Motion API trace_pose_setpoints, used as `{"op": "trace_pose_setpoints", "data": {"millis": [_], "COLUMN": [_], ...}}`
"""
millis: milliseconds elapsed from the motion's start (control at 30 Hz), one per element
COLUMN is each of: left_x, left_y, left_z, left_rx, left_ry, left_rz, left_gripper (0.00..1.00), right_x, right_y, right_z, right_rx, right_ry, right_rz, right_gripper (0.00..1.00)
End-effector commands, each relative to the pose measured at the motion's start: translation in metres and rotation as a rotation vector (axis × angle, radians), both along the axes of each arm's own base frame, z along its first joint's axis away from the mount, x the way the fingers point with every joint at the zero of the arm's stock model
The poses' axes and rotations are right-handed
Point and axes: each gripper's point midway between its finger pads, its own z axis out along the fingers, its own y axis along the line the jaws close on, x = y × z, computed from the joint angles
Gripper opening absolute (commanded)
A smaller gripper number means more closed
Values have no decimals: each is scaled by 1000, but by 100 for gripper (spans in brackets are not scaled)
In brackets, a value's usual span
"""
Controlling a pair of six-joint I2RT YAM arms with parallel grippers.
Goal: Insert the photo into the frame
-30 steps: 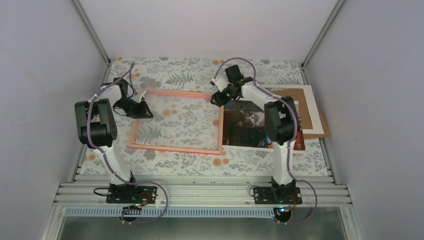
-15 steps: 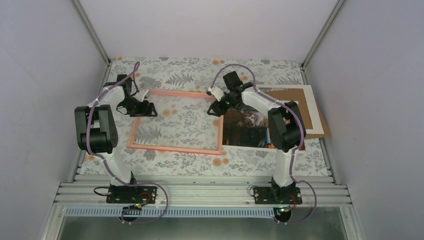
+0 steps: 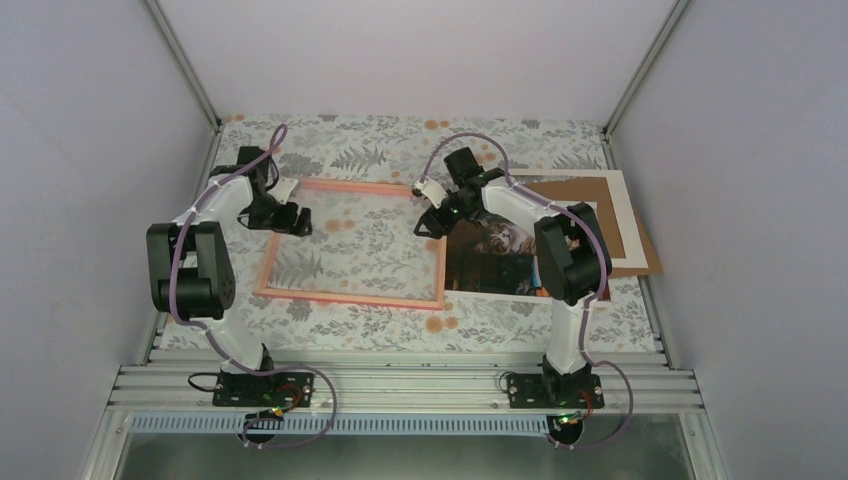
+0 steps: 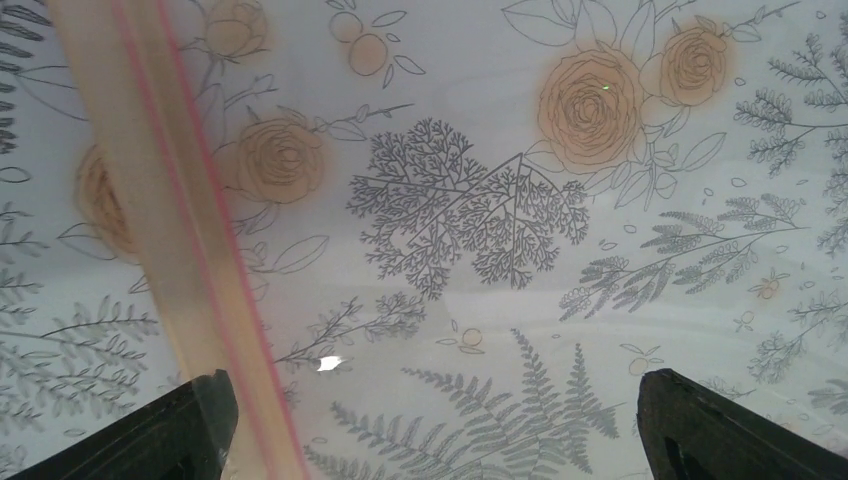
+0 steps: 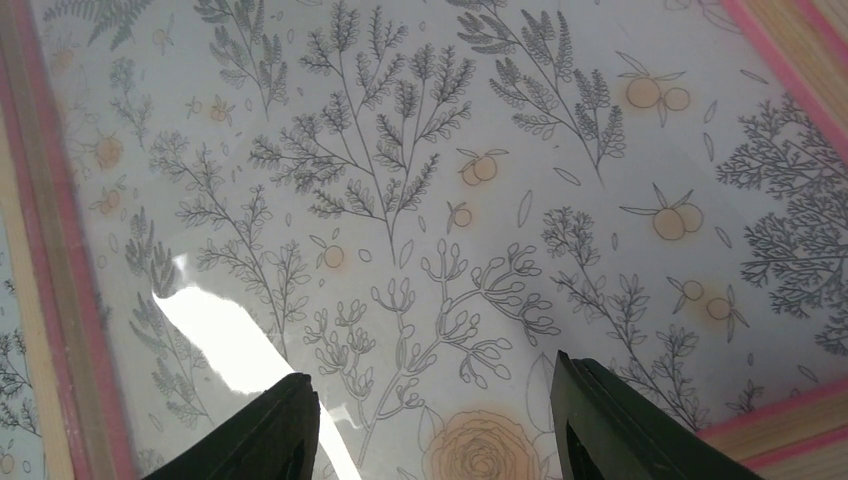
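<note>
The frame (image 3: 349, 298) lies flat left of centre, pink-edged, and the floral tablecloth shows through its clear pane. The photo (image 3: 498, 243), a cat print on a dark ground, lies flat against the frame's right side, partly under my right arm. My left gripper (image 3: 296, 222) hovers open over the frame's left side. In the left wrist view the frame's edge (image 4: 165, 240) runs past the left finger, and the left gripper (image 4: 430, 435) holds nothing. My right gripper (image 3: 430, 224) stands part open by the frame's right side. The right gripper (image 5: 435, 430) shows only pane (image 5: 400, 200) between its fingers.
A white mat (image 3: 620, 190) lies on a brown backing board (image 3: 646, 258) at the back right, just beyond the photo. White walls close in the table on the left, the right and the back.
My left gripper has opened wide and shifted a little over the frame's left side. My right gripper has moved toward me, by the frame's right side. Frame and photo have not moved.
</note>
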Motion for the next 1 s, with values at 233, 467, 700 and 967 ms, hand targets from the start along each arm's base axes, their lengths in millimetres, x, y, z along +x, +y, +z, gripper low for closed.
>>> {"op": "trace_pose_setpoints", "data": {"millis": [233, 467, 700, 967], "left_x": [4, 3, -17, -58], "left_y": [12, 21, 45, 55], "left_z": [24, 27, 7, -16], "left_rx": [91, 84, 188, 265], "left_ry": [-113, -126, -97, -53], "left_rz": [-18, -1, -91, -198], "left_gripper": [100, 100, 100, 100], "right_x": [-10, -15, -42, -80], "right_y": [8, 10, 19, 24], "right_z": [16, 16, 11, -7], "right_rx": [20, 18, 0, -44], "right_ry": [-38, -29, -17, -4], "right_rz": [22, 21, 74, 154], "right_gripper": [58, 58, 56, 47]}}
